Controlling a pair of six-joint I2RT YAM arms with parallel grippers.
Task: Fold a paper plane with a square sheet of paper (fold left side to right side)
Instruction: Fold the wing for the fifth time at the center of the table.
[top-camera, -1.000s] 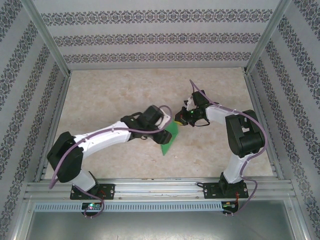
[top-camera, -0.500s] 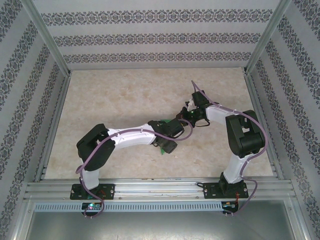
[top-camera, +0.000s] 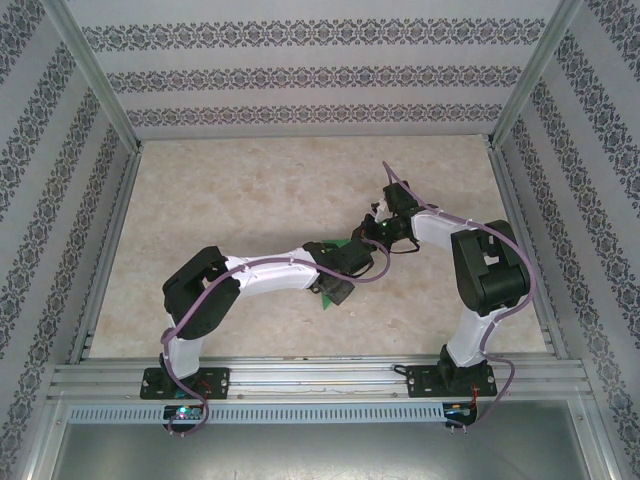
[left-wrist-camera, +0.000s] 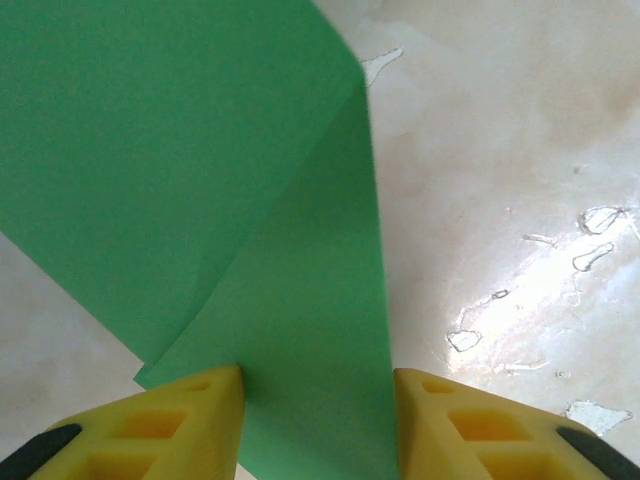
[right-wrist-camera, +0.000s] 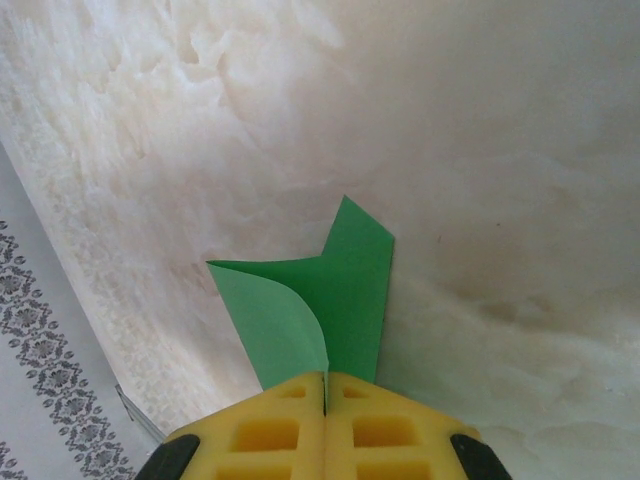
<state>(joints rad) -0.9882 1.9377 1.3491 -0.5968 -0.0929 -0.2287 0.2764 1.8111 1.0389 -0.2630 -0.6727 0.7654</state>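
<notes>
Left wrist view: left fingers (left-wrist-camera: 318, 400), half open, straddle a flap of the green paper (left-wrist-camera: 180, 150); right wrist view: right fingers (right-wrist-camera: 325, 400), shut, pinch its edge. Align edges before pressing.

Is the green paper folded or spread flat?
Folded: in the left wrist view, one layer of the paper overlaps another along a crease.

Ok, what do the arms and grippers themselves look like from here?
The left arm and right arm match: white links, chunky black joint housings, a purple cable looped along each. The left gripper and right gripper have yellow wedge-shaped fingers with recessed square pockets and black backing.
</notes>
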